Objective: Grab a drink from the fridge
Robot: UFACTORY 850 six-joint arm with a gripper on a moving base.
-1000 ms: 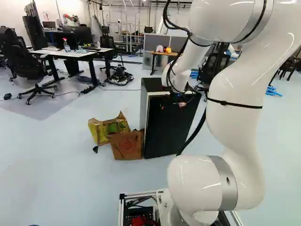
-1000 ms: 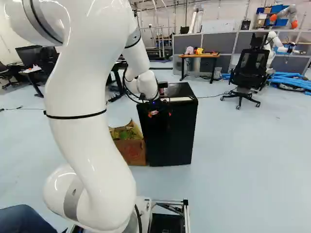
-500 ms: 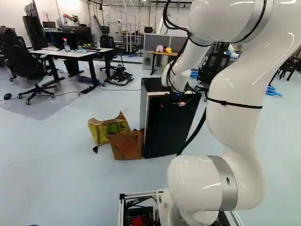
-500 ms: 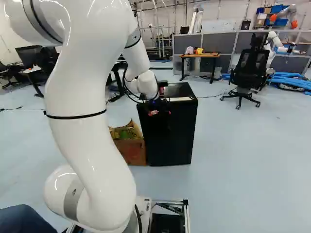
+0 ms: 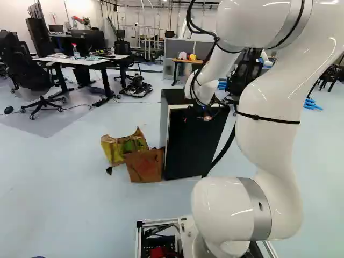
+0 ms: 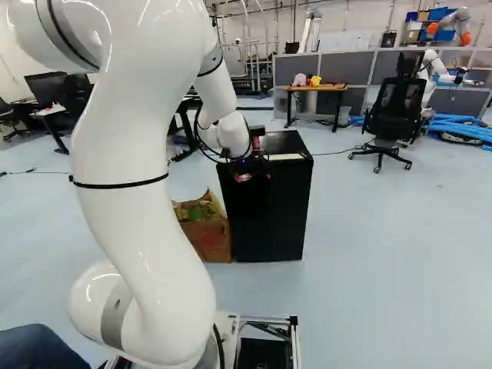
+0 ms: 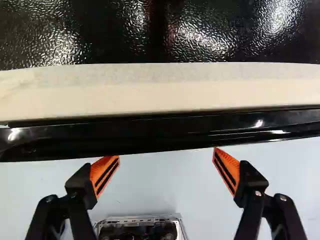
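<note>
At the fridge's upper front is my gripper (image 6: 243,177), which the right base view shows small and dark. Its two orange-padded fingers are spread wide in the wrist view, leaving the gripper (image 7: 166,162) open with nothing between the pads. Both tips lie beside the glossy black top edge of the door (image 7: 165,136); whether they touch it I cannot tell. Behind that edge run a cream strip (image 7: 160,87) and the textured black top (image 7: 210,37). The black fridge (image 5: 193,148) stands upright, its door apparently closed. No drink is visible.
Against the fridge's side lean a brown cardboard box (image 5: 145,165) and a yellow-green bag (image 5: 114,150). Farther back are a desk (image 5: 80,61), a black office chair (image 6: 393,108) and a small wooden table (image 6: 315,88). Another robot (image 6: 433,65) stands behind the chair.
The wrist end has tilted slightly at the fridge's upper front, so its orange parts show a little differently in the right base view. The base and fridge have not moved.
</note>
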